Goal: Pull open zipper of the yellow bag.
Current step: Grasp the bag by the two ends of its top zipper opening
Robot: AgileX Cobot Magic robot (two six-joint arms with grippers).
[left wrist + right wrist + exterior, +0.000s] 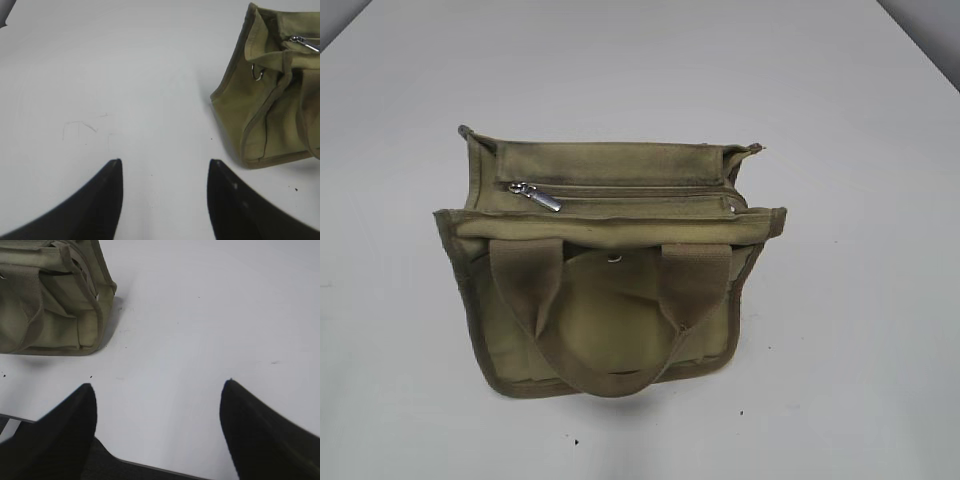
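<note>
Yellow bag sits well apart, right of the left claw.

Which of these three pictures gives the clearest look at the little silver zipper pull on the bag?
The exterior view: the pull tab lies in full sight on top of the yellow bag, at the zipper's left end. The left wrist view catches only part of it at the frame's edge. The right wrist view shows none.
</note>
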